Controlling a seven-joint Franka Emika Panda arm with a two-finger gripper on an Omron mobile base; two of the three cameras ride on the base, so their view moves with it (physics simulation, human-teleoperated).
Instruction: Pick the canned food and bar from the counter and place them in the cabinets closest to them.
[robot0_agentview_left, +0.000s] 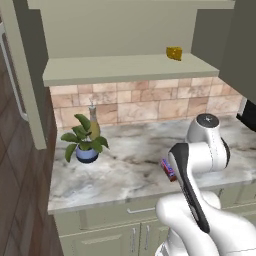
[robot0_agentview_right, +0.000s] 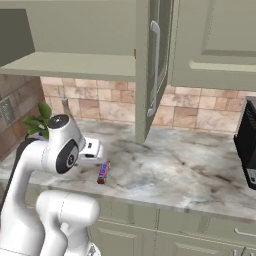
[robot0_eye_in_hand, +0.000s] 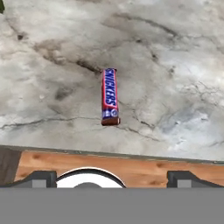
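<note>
Nearest the lens in the hand view, the hand hangs with its two dark fingertips set wide apart and nothing between them, above the front edge of the marbled counter. Just beyond them the bar lies flat and alone on the stone. From the left base view, a potted plant stands at the left, the bar peeks beside the arm, and a yellow wedge sits on the open cabinet shelf above.

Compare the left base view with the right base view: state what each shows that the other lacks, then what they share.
Left base view alone: a yellow cheese wedge on the open cabinet shelf, and a blue pot under the plant.
Right base view alone: the open cabinet door.
Both: the bar, the marbled counter, the plant and a black appliance at the counter's right.
</note>
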